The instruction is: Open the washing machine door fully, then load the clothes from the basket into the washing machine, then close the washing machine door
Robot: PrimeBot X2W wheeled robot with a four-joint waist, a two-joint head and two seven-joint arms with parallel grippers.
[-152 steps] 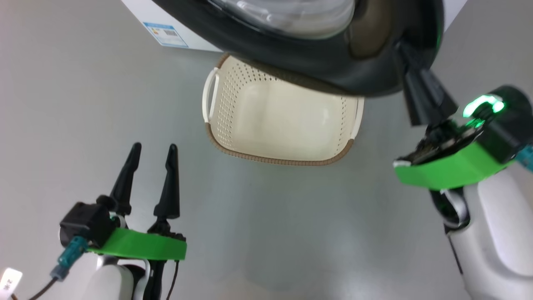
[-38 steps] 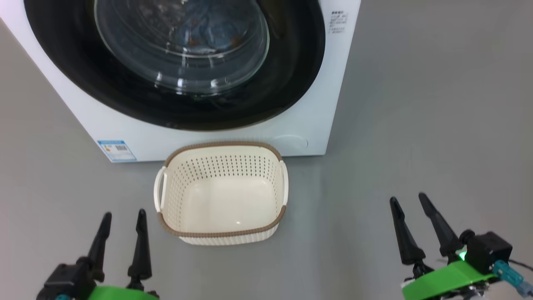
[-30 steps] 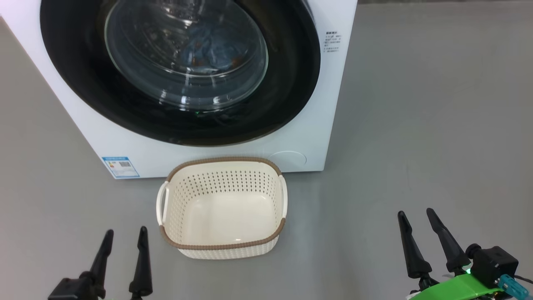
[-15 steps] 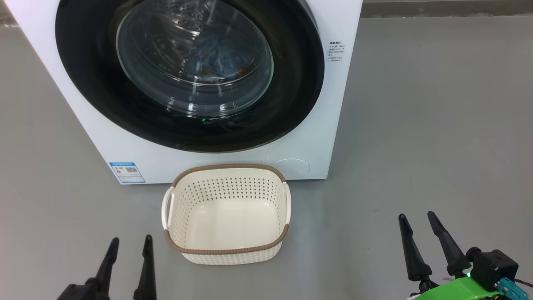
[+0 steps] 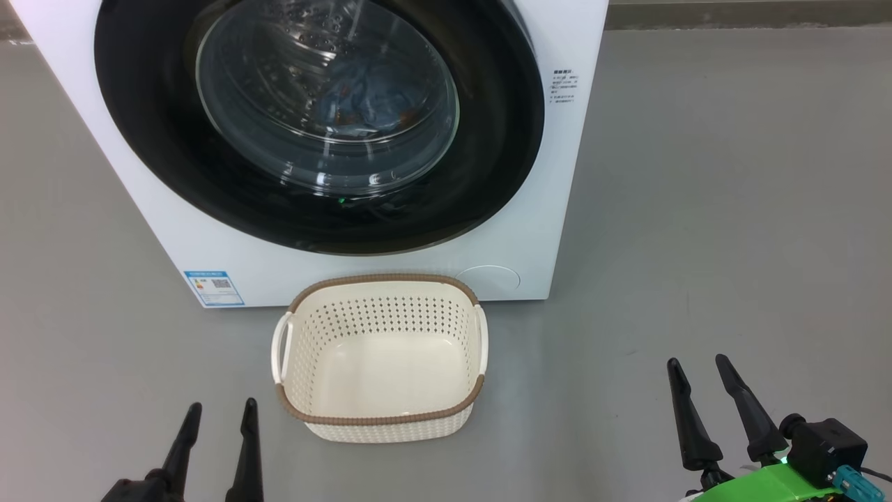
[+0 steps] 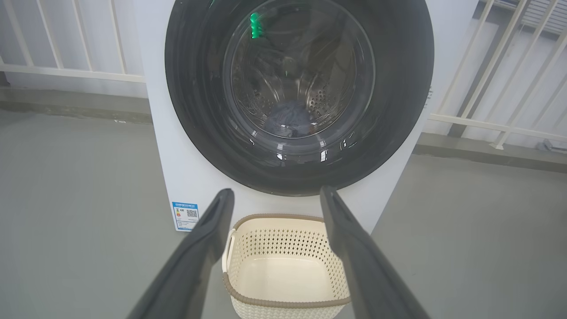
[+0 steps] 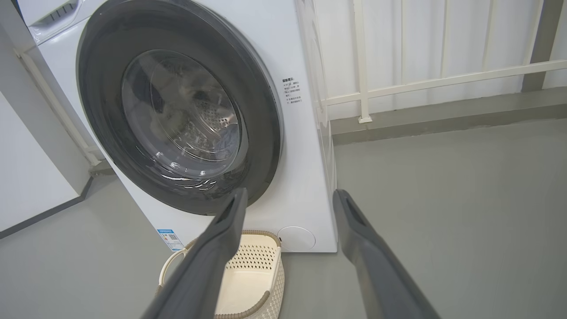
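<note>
My left hand [image 5: 222, 404] lower left and right hand [image 5: 695, 360] lower right, both spread. The glossy black round door [image 5: 488, 160] sits shut at top, blue fabric clothes [image 5: 362, 104] behind its glass; cream perforated basket [image 5: 380, 420] centre.

The washing machine door [image 6: 299, 95] is shut, clothes [image 6: 290, 122] behind its glass, basket [image 6: 283, 248] before it.

Blue label [image 5: 214, 287] and small print [image 5: 563, 86] on the washing machine [image 5: 543, 209] are illegible.
</note>
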